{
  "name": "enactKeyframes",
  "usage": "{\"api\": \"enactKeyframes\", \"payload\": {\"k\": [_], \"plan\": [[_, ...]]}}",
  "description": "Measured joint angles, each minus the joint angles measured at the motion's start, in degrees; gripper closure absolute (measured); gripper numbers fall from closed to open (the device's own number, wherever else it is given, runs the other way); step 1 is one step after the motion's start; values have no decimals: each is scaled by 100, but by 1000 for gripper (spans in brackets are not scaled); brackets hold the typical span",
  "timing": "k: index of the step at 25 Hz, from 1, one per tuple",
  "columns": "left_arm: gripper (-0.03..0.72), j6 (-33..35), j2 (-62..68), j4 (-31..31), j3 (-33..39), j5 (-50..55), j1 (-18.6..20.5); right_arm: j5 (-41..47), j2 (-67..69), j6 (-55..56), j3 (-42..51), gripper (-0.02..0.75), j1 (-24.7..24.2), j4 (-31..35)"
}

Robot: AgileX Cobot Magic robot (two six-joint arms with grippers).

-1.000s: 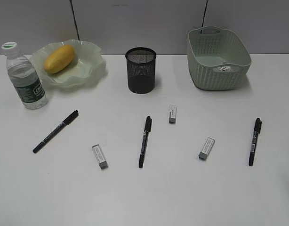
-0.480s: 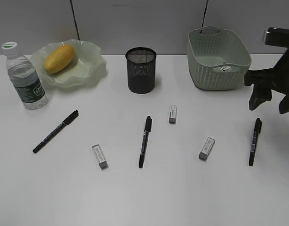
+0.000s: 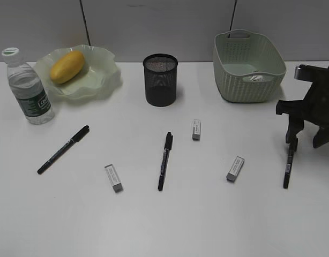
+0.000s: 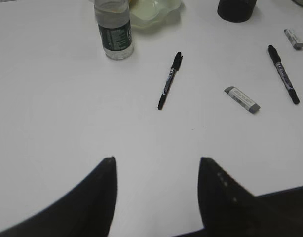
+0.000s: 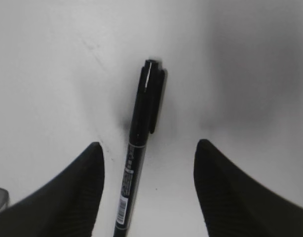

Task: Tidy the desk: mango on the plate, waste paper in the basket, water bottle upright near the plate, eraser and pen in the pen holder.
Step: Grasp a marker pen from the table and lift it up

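My right gripper (image 3: 305,138) hangs open over the cap end of the rightmost pen (image 3: 288,167). In the right wrist view that pen (image 5: 146,103) lies on the desk between the jaws of the gripper (image 5: 149,143), touching neither finger. Two more pens (image 3: 62,150) (image 3: 164,160) and three erasers (image 3: 113,178) (image 3: 196,129) (image 3: 235,168) lie on the desk. The mango (image 3: 67,66) rests on the plate (image 3: 100,83). The water bottle (image 3: 28,88) stands upright beside the plate. The waste paper (image 3: 255,78) lies in the basket (image 3: 248,85). The pen holder (image 3: 160,79) stands at the back centre. My left gripper (image 4: 156,160) is open and empty over bare desk.
The left wrist view shows the bottle (image 4: 114,34), a pen (image 4: 170,80), an eraser (image 4: 242,98) and a second pen (image 4: 283,74) ahead of the jaws. A grey wall runs behind the desk.
My right arm came in from the right edge and dropped down over the rightmost pen. Its jaws narrowed a little. Nothing on the desk moved.
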Motion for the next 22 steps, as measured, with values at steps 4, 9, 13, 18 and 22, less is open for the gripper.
{"api": "enactKeyframes", "payload": {"k": [4,9,13,18,22], "plan": [[287,0,0,0,0,-1,0,-47,294,47,-144,307,0,0],[293,0,0,0,0,-6,0,-85,584,150,-396,335,0,0],[295,0,0,0,0,-6,0,-112,641,331,-449,370,0,-79],[300,0,0,0,0,-7,0,-122,680,496,-455,389,0,-232],[302,0,0,0,0,-7,0,-122,744,516,-455,403,0,-246]]}}
